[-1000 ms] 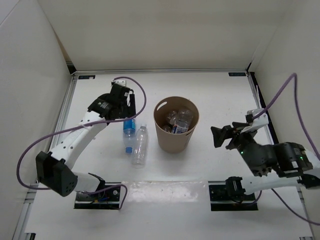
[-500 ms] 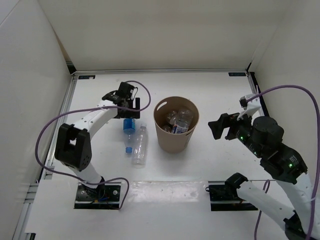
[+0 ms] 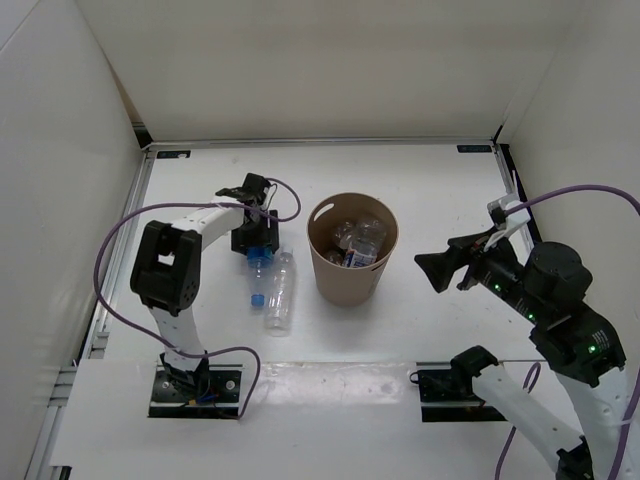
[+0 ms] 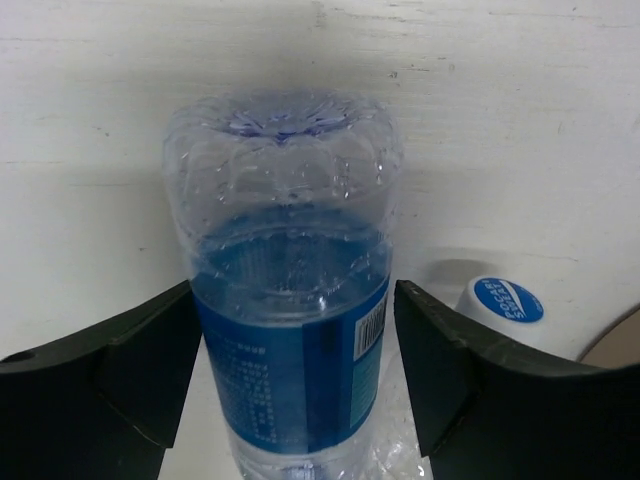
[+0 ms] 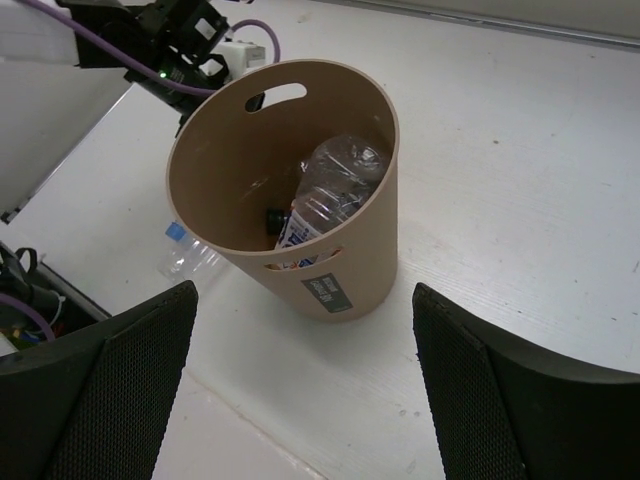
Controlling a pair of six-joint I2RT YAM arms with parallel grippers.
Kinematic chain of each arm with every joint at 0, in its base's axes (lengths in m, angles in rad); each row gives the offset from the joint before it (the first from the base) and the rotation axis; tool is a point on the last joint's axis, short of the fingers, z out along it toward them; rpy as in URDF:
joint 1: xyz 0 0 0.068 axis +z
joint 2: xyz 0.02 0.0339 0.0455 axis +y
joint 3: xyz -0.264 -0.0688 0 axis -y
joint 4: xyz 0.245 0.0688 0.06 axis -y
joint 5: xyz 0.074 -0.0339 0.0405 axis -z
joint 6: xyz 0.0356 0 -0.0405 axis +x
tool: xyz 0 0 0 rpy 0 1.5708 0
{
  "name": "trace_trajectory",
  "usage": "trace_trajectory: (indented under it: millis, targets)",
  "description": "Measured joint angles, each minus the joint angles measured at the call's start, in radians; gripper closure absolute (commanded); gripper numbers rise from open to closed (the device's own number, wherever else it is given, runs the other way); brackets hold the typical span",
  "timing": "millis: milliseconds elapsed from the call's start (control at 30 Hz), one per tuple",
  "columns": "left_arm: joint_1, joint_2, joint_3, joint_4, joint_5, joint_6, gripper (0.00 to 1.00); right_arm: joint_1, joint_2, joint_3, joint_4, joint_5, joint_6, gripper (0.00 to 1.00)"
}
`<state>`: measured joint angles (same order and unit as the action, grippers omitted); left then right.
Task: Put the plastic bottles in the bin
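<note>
Left of the tan plastic bin (image 3: 352,288), your left tool (image 3: 257,238) straddles a blue-labelled plastic bottle (image 4: 290,340), grip unclear, another clear bottle (image 3: 281,292) alongside; right tool (image 3: 432,272) wide open.

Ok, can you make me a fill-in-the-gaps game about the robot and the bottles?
1. The bottle between the left end effector's fingers has a ___ label.
2. The right end effector holds ___.
3. Inside the bin lie more plastic ___.
Missing words: blue, nothing, bottles.
</note>
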<state>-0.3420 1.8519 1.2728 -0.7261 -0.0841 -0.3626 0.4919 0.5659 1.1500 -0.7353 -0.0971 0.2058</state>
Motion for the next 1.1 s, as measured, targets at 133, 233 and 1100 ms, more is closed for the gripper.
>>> trace_trajectory:
  millis: [133,233,1100]
  targets:
    - [0.000,0.033,0.010,-0.004,0.022,-0.008,0.43,0.048,0.000,0.000,0.002,0.017,0.000,0.11]
    - [0.000,0.020,0.012,0.005,0.021,-0.013,0.50,0.088,0.000,0.000,0.001,0.043,0.000,0.11]
    - [-0.380,-0.779,0.146,0.442,-0.298,0.212,0.49,0.336,-0.031,0.059,-0.069,0.278,0.082,0.11]
